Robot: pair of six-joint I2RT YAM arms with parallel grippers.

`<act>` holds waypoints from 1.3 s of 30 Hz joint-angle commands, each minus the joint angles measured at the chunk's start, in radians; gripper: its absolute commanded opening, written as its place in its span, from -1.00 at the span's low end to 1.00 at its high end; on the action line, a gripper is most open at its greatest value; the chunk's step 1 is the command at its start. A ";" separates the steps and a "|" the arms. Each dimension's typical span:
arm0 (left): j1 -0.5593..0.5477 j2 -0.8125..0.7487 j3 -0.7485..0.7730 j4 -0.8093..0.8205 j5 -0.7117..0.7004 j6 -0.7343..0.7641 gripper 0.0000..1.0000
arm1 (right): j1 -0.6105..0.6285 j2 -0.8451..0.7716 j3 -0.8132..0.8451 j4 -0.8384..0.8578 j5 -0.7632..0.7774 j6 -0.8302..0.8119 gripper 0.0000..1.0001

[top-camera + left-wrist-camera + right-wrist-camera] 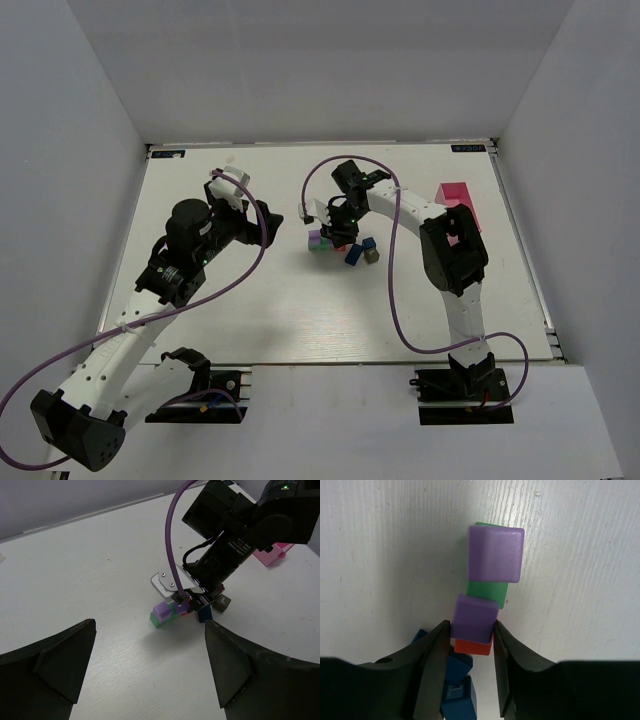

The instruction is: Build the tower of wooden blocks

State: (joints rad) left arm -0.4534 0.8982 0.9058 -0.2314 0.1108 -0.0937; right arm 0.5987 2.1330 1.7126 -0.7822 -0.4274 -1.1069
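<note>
The wood blocks sit in a cluster [340, 247] at mid-table. In the right wrist view a green brick [490, 594] lies flat with a lilac cube [496, 554] on its far end. My right gripper [471, 630] is shut on a second lilac cube [475, 616], held over a red block [471, 647] next to the green brick. Blue blocks [459, 680] lie by the left finger. In the left wrist view I see the lilac cube [162, 611], the green brick [160, 622], a blue block [205, 614] and a grey block [223, 603]. My left gripper [150, 665] is open and empty, short of the cluster.
A pink box [458, 200] stands at the right of the table, behind the right arm; it also shows in the left wrist view [272, 555]. The right arm's purple cable [395, 260] loops over the table. White walls enclose the table on three sides.
</note>
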 commanded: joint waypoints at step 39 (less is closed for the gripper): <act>0.013 -0.019 -0.007 0.009 0.003 0.005 0.99 | -0.002 -0.041 -0.024 0.060 -0.017 0.025 0.81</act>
State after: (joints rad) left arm -0.4469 0.8982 0.9058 -0.2314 0.1116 -0.0937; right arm 0.6003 2.1326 1.7039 -0.7456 -0.4229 -1.0889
